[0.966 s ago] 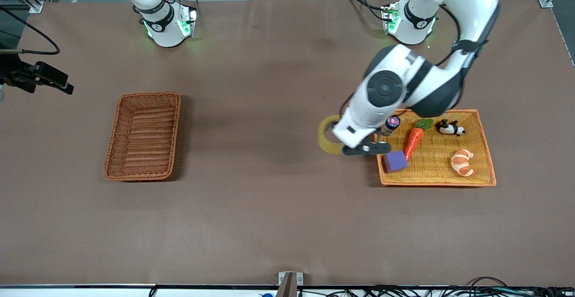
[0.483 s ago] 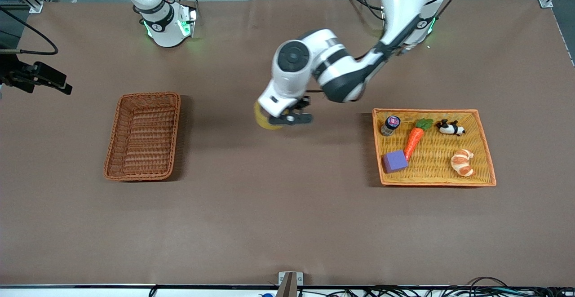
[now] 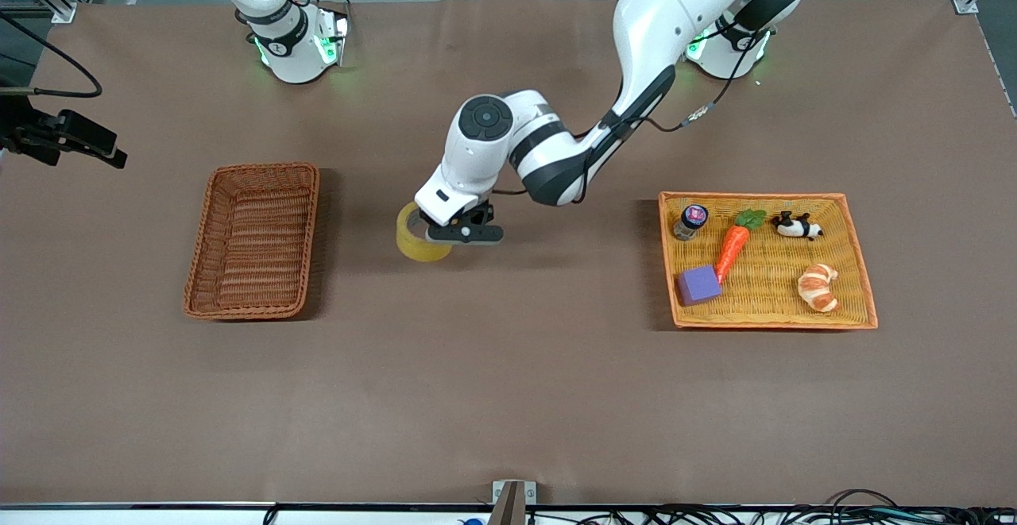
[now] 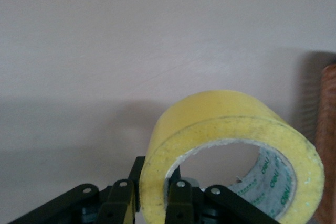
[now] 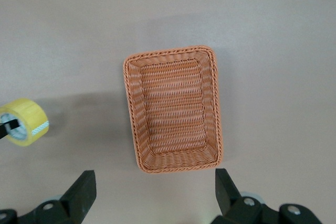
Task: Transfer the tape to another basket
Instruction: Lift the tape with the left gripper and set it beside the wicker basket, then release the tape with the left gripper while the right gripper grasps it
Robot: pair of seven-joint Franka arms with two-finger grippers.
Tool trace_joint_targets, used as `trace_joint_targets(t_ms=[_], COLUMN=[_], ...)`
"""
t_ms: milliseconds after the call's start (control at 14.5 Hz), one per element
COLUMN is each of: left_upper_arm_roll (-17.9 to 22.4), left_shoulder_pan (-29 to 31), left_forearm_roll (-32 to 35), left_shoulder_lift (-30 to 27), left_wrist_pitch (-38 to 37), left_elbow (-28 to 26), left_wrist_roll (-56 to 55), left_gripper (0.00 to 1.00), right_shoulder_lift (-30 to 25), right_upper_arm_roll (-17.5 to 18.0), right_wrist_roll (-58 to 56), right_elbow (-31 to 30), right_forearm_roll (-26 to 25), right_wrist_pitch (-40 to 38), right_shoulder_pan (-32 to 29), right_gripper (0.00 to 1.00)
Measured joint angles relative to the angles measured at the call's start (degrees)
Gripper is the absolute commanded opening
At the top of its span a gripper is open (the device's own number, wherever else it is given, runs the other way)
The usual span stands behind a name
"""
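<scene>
A: How do the jaws stand?

B: The left gripper (image 3: 450, 233) is clamped on the wall of the tape (image 3: 419, 233), one finger (image 4: 180, 203) inside the hole. The right gripper (image 5: 152, 195) hangs spread wide, high above the basket (image 3: 253, 241), waiting.

A: What has changed?

B: A second ago the tape hung at the edge of the orange tray (image 3: 769, 314); half a second ago it was over mid-table. Now it is over bare tablecloth (image 3: 508, 382) just beside the basket, toward the tray's end. The carrot (image 3: 732, 248), purple block (image 3: 698, 284) and croissant (image 3: 818, 287) lie as before.
</scene>
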Motion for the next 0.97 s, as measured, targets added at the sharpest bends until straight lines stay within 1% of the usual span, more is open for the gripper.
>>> trace_joint_targets(t_ms=[276, 414, 483, 552, 621, 828, 966], left_upper_arm_roll=[0.0, -0.1, -0.2, -0.2, -0.1, 0.0, 0.0], left_shoulder_pan=[-0.4, -1.0, -1.5, -2.1, -2.6, -3.0, -2.8], left_forearm_roll=[0.0, -0.3, -1.3, -2.4, -3.1, -3.4, -3.5], left_shoulder_lift=[5.8, 7.3, 7.6, 7.8, 7.9, 8.1, 8.1], left_wrist_pitch=[10.3, 11.5, 11.5, 11.5, 11.5, 11.5, 11.5], left_elbow=[0.6, 0.9, 1.0, 1.1, 1.1, 1.1, 1.2], left_wrist_roll=[0.0, 0.0, 0.0, 0.0, 0.0, 0.4, 0.7], left_gripper=[0.17, 0.18, 0.23, 0.41, 0.56, 0.58, 0.65], right_shoulder_lift=[0.0, 0.0, 0.0, 0.0, 0.0, 0.1, 0.1], right_upper_arm_roll=[0.1, 0.2, 0.2, 0.2, 0.2, 0.2, 0.2], right_wrist_roll=[0.0, 0.0, 0.0, 0.0, 0.0, 0.0, 0.0], right_elbow=[0.0, 0.0, 0.0, 0.0, 0.0, 0.0, 0.0], right_forearm_roll=[0.1, 0.1, 0.1, 0.1, 0.1, 0.1, 0.1], right_wrist_pitch=[0.9, 0.9, 0.9, 0.9, 0.9, 0.9, 0.9], right_shoulder_pan=[0.1, 0.1, 0.1, 0.1, 0.1, 0.1, 0.1], right_gripper=[1.00, 1.00, 1.00, 1.00, 1.00, 1.00, 1.00])
